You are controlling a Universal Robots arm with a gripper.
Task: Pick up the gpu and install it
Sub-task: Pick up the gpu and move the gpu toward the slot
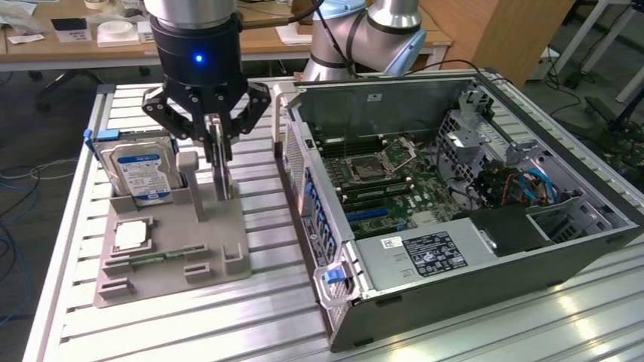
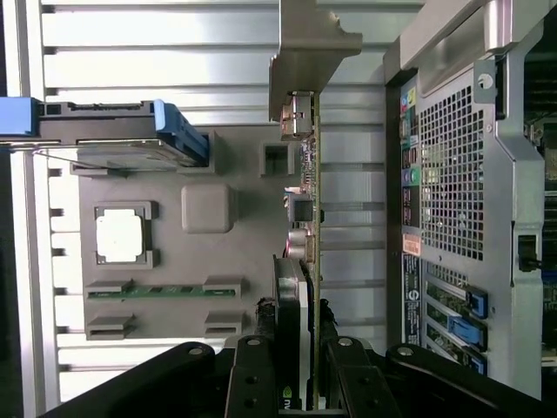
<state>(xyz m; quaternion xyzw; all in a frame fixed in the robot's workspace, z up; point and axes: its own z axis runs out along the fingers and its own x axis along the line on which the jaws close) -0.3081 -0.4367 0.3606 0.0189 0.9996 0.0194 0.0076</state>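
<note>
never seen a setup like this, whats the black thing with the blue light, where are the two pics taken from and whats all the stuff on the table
It is a robot arm, and the black claw at its end is its pincer. One picture comes from a camera standing off the arm, the other from a camera on the wrist, looking along the pincer. On the slatted metal table sits a grey holder with a hard drive, a square processor chip and a green memory stick. Beside it stands an open computer case. The pincer is closed on the gpu, a thin dark card standing on edge over the holder.
</note>
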